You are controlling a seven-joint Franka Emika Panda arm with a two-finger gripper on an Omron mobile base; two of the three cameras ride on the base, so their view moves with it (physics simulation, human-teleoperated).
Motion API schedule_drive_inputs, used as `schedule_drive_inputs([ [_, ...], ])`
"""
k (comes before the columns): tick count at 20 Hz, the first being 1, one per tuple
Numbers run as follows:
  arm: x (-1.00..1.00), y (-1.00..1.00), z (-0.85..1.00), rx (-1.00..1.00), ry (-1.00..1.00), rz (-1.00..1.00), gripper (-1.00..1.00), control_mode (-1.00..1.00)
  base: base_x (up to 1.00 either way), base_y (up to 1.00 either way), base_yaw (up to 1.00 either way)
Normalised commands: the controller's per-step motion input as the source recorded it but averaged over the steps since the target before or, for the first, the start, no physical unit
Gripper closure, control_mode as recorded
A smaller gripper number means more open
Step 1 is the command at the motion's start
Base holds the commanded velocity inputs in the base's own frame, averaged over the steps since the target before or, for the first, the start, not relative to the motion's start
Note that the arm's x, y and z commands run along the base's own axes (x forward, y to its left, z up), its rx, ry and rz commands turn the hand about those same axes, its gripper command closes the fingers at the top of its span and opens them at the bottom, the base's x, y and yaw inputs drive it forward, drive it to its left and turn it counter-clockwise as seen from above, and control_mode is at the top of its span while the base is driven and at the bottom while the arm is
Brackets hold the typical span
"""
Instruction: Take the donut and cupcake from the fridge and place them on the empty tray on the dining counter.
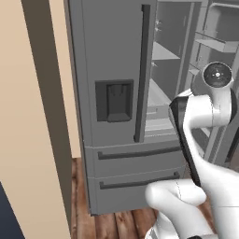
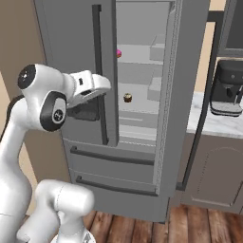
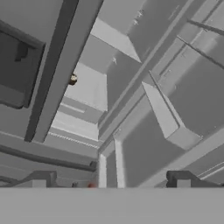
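The grey fridge (image 1: 112,56) (image 2: 66,38) stands with its left door shut and its right door (image 2: 185,95) swung open. On an upper shelf inside lies the pink donut (image 2: 118,53). One shelf lower sits the cupcake (image 2: 127,98), which also peeks past the left door's edge in the hand view (image 3: 73,79). My gripper (image 3: 110,180) is open and empty, its fingertips (image 3: 39,179) far apart. The white hand (image 2: 92,85) hangs in front of the opening at dispenser height, between the two doors and short of the shelves. The tray and the dining counter are out of view.
The left door's dark bar handle (image 1: 142,70) (image 2: 98,71) runs well to the left of my hand. Two drawers (image 1: 135,154) lie below. A black coffee machine (image 2: 230,88) stands on a marble counter (image 2: 213,124) to the right. A beige wall (image 1: 28,116) is at the left.
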Motion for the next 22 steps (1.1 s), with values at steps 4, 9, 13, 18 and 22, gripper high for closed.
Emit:
schedule_drive_inputs([
  [4,-0.17,0.3,-0.58,0.6,-0.22,0.15,-1.0,-1.0,0.0,0.0,0.0],
  [9,0.01,0.24,-0.13,0.36,-0.38,0.14,-1.0,-1.0,0.0,0.0,0.0],
  [13,0.41,0.53,0.12,0.0,-0.09,-0.01,-1.0,-1.0,0.0,0.0,0.0],
  [18,0.63,0.17,0.1,-0.03,0.12,-0.18,-1.0,-1.0,0.0,0.0,0.0],
  [22,0.63,-0.01,0.25,0.0,0.19,-0.14,-1.0,-1.0,0.0,0.0,0.0],
])
